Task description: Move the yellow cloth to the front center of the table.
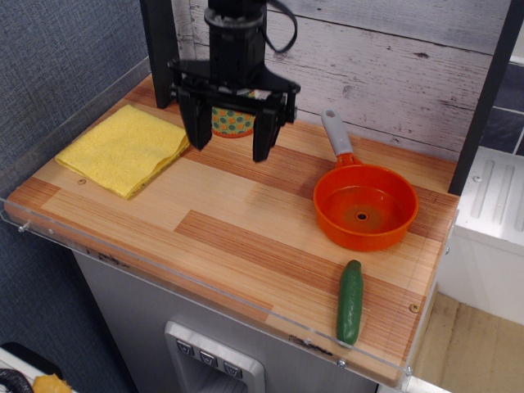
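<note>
The gripper (231, 137) hangs above the back of the table (237, 237), its two black fingers (195, 123) spread wide apart and pointing down, with nothing between them. The tips appear to be above the wood rather than on it, though how high cannot be told.

To the left of the gripper and slightly toward the front lies the yellow cloth (123, 150), flat and folded, near the table's left edge and back-left corner. It is apart from the fingers, its nearest corner just beside the left finger as seen from the camera.

Directly behind the gripper, showing in the gap between the fingers, sits a small rounded object with an orange, teal and yellow dotted pattern (232, 122); most of it is hidden by the gripper body, so what it is cannot be told.

To the right of the gripper and somewhat forward stands the orange pan (365, 206), upright on the table, its grey handle (336, 133) pointing back toward the wall. The bowl holds nothing; only a small dark spot shows at the middle of its bottom.

Farther forward and to the right, near the front right corner, a green cucumber-like vegetable (350, 302) lies on the wood, outside the pan and close to its front rim without touching it.
</note>
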Controlling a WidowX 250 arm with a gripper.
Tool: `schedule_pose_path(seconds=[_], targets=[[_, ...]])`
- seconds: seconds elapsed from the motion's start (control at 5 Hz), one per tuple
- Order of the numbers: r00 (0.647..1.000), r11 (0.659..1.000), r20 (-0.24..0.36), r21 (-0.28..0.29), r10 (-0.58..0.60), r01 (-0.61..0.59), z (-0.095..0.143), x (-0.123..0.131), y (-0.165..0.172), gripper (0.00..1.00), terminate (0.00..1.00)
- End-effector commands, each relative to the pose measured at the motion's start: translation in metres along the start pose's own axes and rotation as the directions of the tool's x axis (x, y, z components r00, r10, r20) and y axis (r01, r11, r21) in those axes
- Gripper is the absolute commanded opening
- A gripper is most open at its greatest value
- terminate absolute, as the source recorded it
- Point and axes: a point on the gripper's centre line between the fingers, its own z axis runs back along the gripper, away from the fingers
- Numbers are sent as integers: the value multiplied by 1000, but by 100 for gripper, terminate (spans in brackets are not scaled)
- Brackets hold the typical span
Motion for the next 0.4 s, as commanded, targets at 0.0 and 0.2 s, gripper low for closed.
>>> schedule_pose_path(seconds=[0.0,0.2], targets=[[996,995,-69,80,-51,56,-21,15,57,100,0],[996,992,-54,100,-66,72,-27,15,88,100,0]])
